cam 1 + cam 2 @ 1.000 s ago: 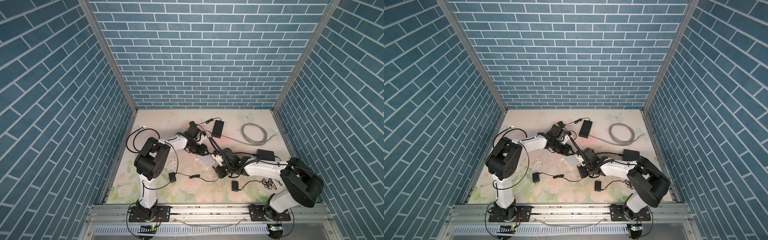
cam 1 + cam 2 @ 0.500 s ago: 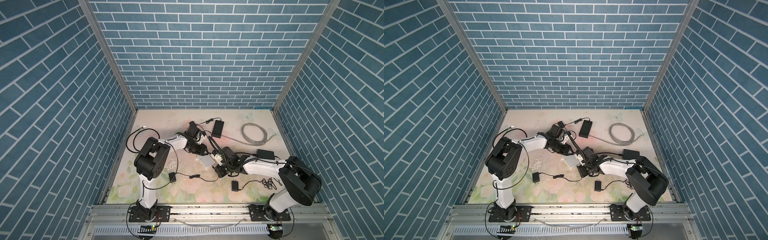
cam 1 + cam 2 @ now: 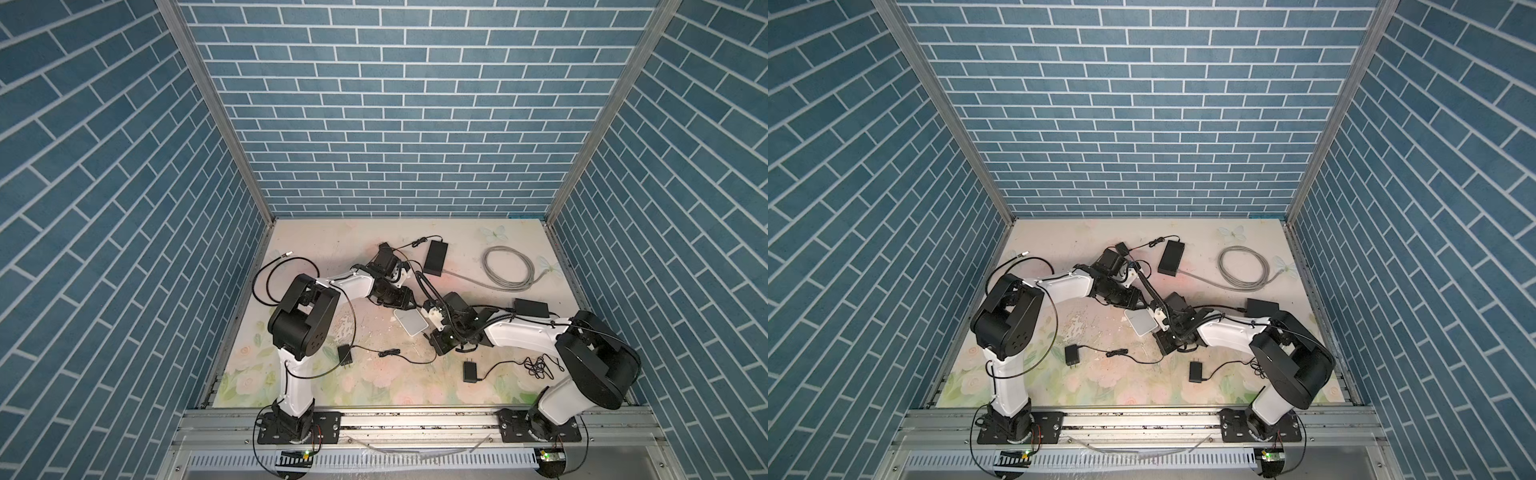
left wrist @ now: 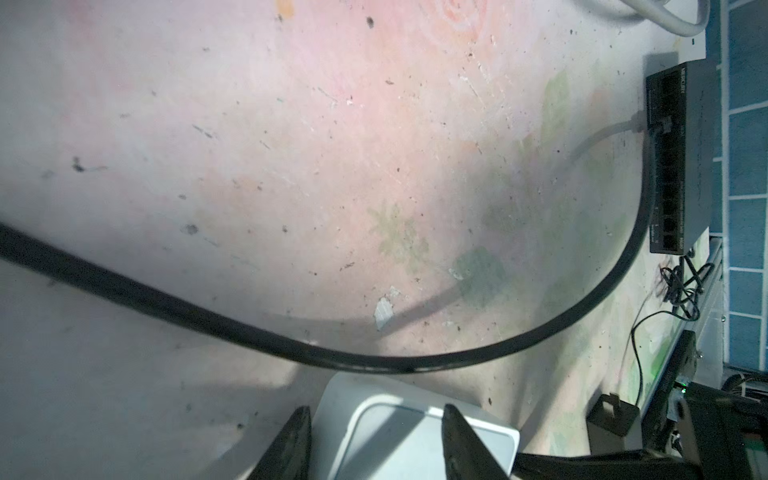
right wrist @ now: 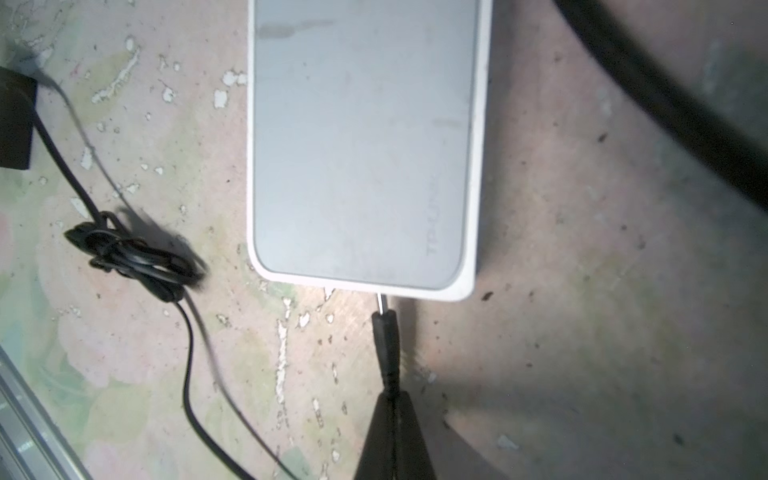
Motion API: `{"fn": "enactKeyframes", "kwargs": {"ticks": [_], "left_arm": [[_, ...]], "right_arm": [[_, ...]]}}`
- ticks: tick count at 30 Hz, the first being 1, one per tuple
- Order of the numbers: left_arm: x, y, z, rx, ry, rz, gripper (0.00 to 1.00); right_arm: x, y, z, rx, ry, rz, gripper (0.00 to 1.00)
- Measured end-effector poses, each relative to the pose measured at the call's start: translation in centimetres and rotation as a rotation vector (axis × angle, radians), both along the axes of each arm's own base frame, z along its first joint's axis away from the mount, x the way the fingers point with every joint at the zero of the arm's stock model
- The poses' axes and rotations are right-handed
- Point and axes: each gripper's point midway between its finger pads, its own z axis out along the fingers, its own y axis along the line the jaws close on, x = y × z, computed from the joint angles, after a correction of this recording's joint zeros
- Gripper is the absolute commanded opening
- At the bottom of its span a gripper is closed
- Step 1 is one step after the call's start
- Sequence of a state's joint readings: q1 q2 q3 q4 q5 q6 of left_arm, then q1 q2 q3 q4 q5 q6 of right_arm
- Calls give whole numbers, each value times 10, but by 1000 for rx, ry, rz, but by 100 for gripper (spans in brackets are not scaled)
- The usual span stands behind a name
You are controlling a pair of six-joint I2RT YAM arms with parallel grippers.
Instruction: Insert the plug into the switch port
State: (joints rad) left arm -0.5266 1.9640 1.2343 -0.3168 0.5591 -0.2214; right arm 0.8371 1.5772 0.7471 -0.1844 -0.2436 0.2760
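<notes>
A white flat switch (image 5: pixel 361 145) lies on the floral mat near the middle in both top views (image 3: pixel 409 328) (image 3: pixel 1139 323). My left gripper (image 4: pixel 376 409) is half open at its far end, one black finger against the side and one over the top edge. My right gripper (image 5: pixel 390 401) is shut on the black barrel plug (image 5: pixel 385 345). The plug's metal tip (image 5: pixel 380 301) touches the switch's near edge, and the port itself is hidden under that edge. In a top view the right gripper (image 3: pixel 432 334) sits just right of the switch and the left gripper (image 3: pixel 405 305) just behind it.
A black switch (image 4: pixel 681 166) with a black cable plugged in lies to the right. A thick black cable sleeve (image 4: pixel 291 345) arcs past the white switch. A black power brick (image 3: pixel 435 251), a grey cable coil (image 3: pixel 509 268) and two wall adapters (image 3: pixel 345 355) (image 3: pixel 470 371) lie around.
My right arm has edged slightly left toward the white switch with the plug in its grip. The left arm and the switch have stayed put.
</notes>
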Motion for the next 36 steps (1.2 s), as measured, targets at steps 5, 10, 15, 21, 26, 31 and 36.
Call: {"fn": "enactKeyframes", "kwargs": {"ticks": [5, 10, 15, 21, 26, 31, 36], "left_arm": [[1, 1, -1, 6, 4, 15, 52], [1, 1, -1, 8, 5, 19, 52], [0, 2, -2, 9, 8, 20, 52], [2, 1, -2, 3, 4, 25, 52], [2, 1, -2, 2, 3, 25, 52], [1, 1, -3, 2, 6, 24, 52], [1, 1, -2, 1, 7, 24, 52]], "right_arm": [[-3, -1, 0, -2, 18, -2, 0], [-3, -1, 0, -2, 21, -7, 0], [-2, 0, 0, -3, 24, -10, 0], [1, 3, 0, 0, 24, -9, 0], [2, 5, 0, 3, 26, -18, 0], [2, 4, -1, 4, 35, -38, 0], [3, 3, -1, 5, 43, -58, 0]]}}
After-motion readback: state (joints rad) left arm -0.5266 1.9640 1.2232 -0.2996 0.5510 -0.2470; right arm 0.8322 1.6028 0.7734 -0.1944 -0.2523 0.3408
